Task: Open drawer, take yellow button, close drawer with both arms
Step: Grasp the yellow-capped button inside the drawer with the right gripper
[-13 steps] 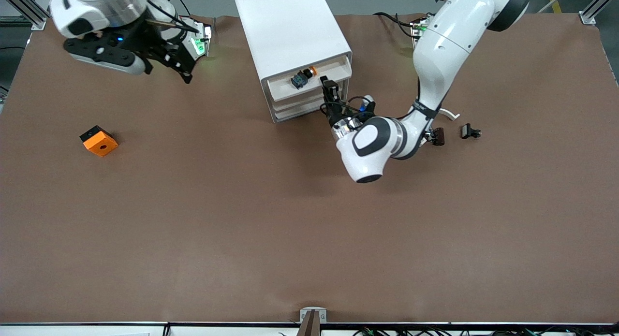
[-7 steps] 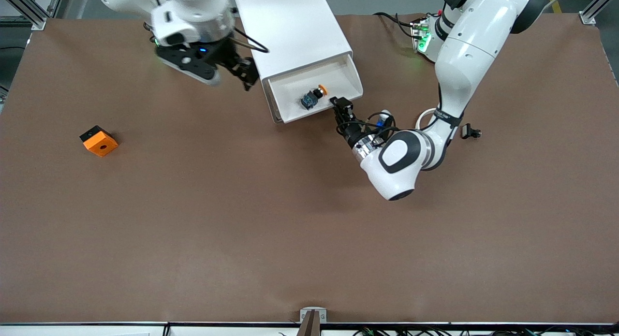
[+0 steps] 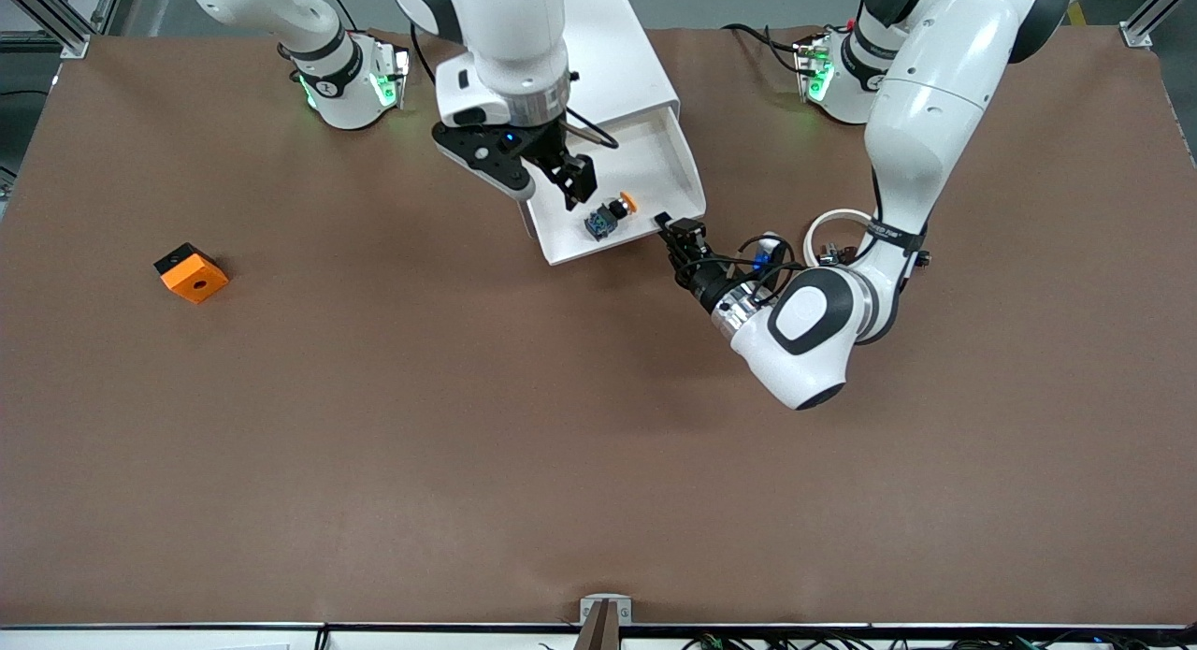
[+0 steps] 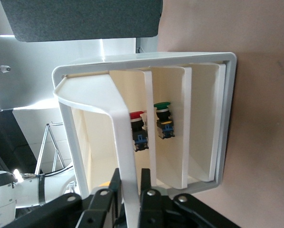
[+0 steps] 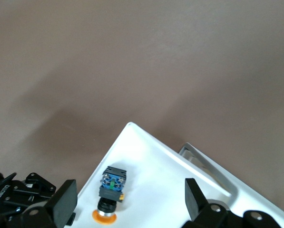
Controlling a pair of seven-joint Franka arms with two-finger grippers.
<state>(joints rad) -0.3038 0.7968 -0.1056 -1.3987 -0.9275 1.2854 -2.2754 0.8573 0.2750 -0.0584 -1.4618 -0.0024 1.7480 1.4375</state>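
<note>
White drawer (image 3: pixel 645 178) gripped at its front by left claw (image 3: pixel 675 229); right claw (image 3: pixel 572 180) open over button (image 3: pixel 608 213).

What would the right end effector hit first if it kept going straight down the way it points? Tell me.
Most likely the button, lying in the open drawer. The right end effector hangs open above it, fingers either side of it in the wrist view; exact height is unclear.
</note>
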